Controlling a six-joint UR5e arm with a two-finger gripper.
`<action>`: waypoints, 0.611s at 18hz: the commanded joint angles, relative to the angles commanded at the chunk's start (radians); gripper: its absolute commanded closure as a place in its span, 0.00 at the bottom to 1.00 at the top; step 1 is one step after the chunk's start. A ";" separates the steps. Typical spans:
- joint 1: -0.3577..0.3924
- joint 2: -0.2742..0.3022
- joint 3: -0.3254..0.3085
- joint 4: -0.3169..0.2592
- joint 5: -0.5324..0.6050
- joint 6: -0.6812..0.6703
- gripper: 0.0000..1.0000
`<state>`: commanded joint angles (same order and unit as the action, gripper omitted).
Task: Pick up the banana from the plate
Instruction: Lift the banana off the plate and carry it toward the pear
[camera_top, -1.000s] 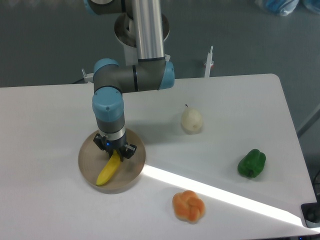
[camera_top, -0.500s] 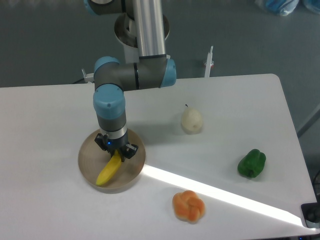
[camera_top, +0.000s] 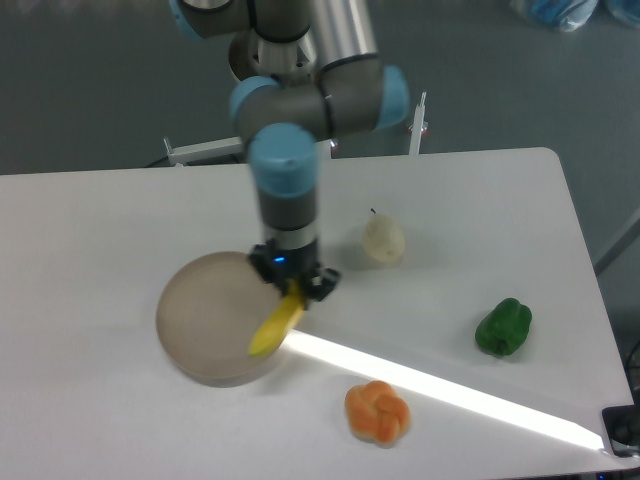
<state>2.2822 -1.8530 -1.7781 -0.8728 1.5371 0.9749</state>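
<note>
The gripper (camera_top: 293, 283) is clamped on the upper end of the banana (camera_top: 276, 324), its dark fingers pinching the fruit from both sides. Half a second ago it sat low over the middle of the plate (camera_top: 205, 320) with the banana lying on the disc; now the arm has swung toward the right, and the banana has gone with it. The fruit hangs tilted from the fingers, its free tip pointing down and left over the plate's right rim. The blur on the arm suggests it is mid-travel.

By my reading the grasp has held and the pick is essentially made. The plate's surface shows bare where the banana lay. Whether the lower tip has fully cleared the rim or still brushes it cannot be told from this angle.

The banana is bright yellow, smooth and slightly glossy, gently curved, and held by one end only, so it could swing or pivot in the fingers if the arm moves sharply.

The plate sits toward the front left of the table, a plain tan disc. Near the gripper's right, toward the table's middle, stands a pale pear (camera_top: 383, 240). An orange bun (camera_top: 377, 412) lies near the front edge, and a green pepper (camera_top: 503, 327) sits toward the right edge, well apart.
</note>
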 joint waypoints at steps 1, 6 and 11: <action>0.017 -0.003 0.014 -0.002 0.000 0.036 0.71; 0.137 -0.046 0.092 -0.003 -0.002 0.218 0.71; 0.158 -0.049 0.123 -0.003 -0.002 0.275 0.71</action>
<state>2.4406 -1.9021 -1.6552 -0.8759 1.5355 1.2502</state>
